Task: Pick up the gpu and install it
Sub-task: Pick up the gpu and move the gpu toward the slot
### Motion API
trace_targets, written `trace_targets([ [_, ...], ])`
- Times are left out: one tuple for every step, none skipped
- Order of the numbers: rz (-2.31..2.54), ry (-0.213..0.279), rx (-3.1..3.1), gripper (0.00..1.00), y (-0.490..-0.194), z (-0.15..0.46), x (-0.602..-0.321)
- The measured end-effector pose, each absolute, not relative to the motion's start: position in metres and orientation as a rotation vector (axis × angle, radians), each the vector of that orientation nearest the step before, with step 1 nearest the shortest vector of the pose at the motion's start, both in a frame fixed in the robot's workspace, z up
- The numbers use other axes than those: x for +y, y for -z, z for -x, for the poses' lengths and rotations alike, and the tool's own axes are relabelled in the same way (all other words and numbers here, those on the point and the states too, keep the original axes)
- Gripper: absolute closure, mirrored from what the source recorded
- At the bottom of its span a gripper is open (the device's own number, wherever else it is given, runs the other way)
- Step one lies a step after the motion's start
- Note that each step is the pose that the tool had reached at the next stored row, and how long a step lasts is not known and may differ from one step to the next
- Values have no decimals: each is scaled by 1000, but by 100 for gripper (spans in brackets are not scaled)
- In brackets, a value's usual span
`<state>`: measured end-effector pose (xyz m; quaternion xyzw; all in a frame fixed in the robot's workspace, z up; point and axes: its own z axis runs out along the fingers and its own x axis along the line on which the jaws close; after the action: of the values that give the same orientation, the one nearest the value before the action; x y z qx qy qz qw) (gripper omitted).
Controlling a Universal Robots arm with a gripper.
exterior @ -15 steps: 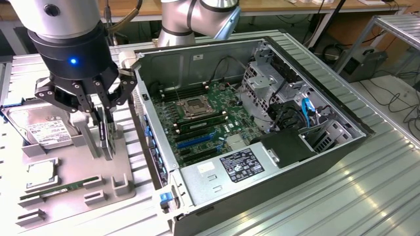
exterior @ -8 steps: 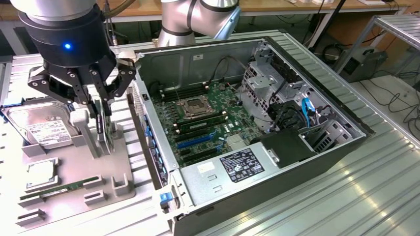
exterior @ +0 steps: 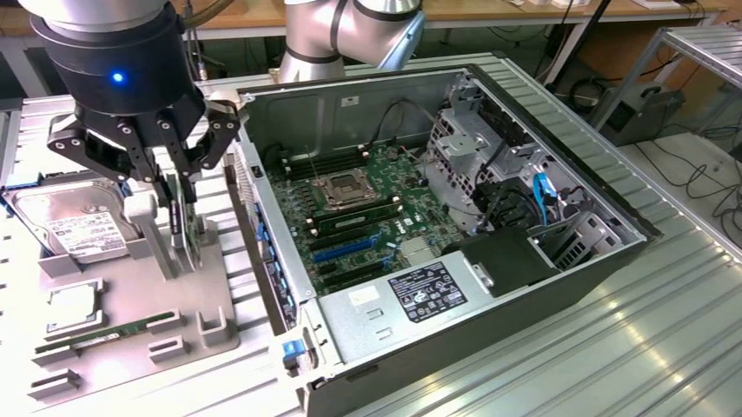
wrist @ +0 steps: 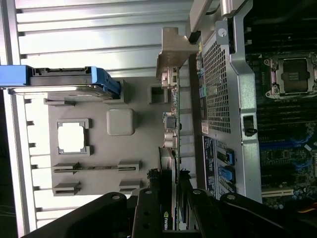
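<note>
While the gpu (exterior: 183, 230) stands on edge in the grey tray (exterior: 221, 304), the gripper (exterior: 174, 193) is clamped on its top edge.

Exterior view: the hard drive (exterior: 69, 228) on the tray carries a white label, print too small to read; likewise the black-and-white sticker (exterior: 427, 291) inside the open computer case (exterior: 499, 313); tray and case wall lie just beside each other; blue slots (exterior: 342, 252) face open room above. Wrist view: dark fingers (wrist: 143, 213) press either side of the gpu (wrist: 171, 129), a small green emblem on its edge; its silver bracket (wrist: 173, 49) sits near the perforated rear panel (wrist: 218, 74).
</note>
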<state>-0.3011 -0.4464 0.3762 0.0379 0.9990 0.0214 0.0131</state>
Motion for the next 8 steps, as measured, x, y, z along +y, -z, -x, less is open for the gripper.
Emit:
trace_targets([
  [-118, -67, 3112, 74, -376, 301, -446],
  [-118, -67, 3112, 74, -377, 301, -446],
  [-118, -67, 3112, 74, -377, 301, -446],
  [-118, -67, 3112, 74, -378, 301, -446],
  [-118, -67, 3112, 74, -378, 301, -446],
  [-118, -67, 3112, 74, -379, 301, -446],
  [-118, -67, 3112, 74, -379, 301, -446],
  [-118, -67, 3112, 74, -379, 301, -446],
])
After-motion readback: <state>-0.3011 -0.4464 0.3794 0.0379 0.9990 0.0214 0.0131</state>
